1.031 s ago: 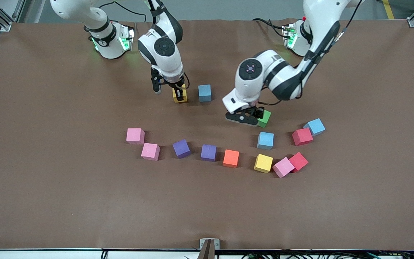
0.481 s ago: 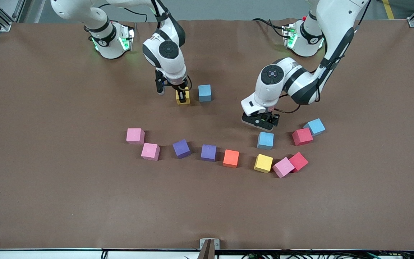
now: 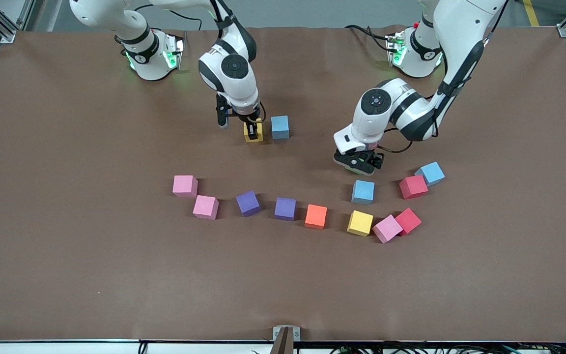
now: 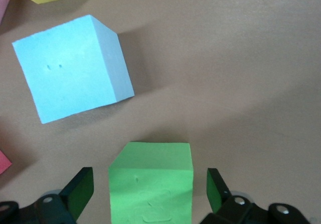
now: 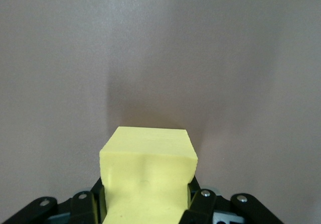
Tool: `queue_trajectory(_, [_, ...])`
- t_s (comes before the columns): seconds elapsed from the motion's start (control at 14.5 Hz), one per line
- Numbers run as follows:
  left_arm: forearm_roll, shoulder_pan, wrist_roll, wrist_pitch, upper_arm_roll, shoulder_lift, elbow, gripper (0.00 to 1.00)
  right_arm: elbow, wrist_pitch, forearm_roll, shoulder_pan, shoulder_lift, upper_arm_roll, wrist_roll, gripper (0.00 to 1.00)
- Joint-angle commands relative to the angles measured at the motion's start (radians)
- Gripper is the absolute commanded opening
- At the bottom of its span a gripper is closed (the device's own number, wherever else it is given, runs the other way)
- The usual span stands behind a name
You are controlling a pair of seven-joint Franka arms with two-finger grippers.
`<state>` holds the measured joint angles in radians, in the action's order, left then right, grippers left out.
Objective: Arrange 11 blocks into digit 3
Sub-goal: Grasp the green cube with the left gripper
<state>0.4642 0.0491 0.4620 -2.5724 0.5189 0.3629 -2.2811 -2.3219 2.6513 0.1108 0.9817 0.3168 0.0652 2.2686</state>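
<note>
right gripper: jaws clamped on yellow foam cube, just beside light blue foam cube | left gripper: jaws apart, straddling green foam cube on brown table

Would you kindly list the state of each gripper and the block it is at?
left gripper: open, fingers either side of the green block, not touching
green block: on the table, not gripped
right gripper: shut on the yellow block
yellow block: squeezed between the fingers, beside a blue block
</note>
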Motion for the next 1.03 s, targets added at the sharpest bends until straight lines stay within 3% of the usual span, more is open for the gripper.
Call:
queue_trajectory(0.0, [0.017,-0.020,-0.005,-0.046,0.012,-0.041,-0.049,0.90,0.027,0.012,0.007,0.017,0.034,0.004,0.025,0.01])
queue_trajectory(0.21, [0.016,-0.021,0.000,-0.054,0.012,-0.038,-0.063,0.57,0.033,0.010,0.009,0.037,0.038,0.004,0.048,0.01])
queue_trajectory(0.34, [0.017,-0.032,0.012,-0.054,0.012,-0.035,-0.066,0.43,0.036,0.010,0.009,0.045,0.039,0.004,0.052,0.01])
queue_trajectory(0.55, [0.016,-0.032,0.077,-0.049,0.012,-0.047,-0.069,0.39,0.048,0.012,0.009,0.051,0.048,0.004,0.064,0.01])
queue_trajectory(0.96, [-0.015,-0.032,0.424,-0.006,0.058,-0.113,-0.067,0.38,0.065,0.012,0.007,0.052,0.067,0.004,0.068,0.01])
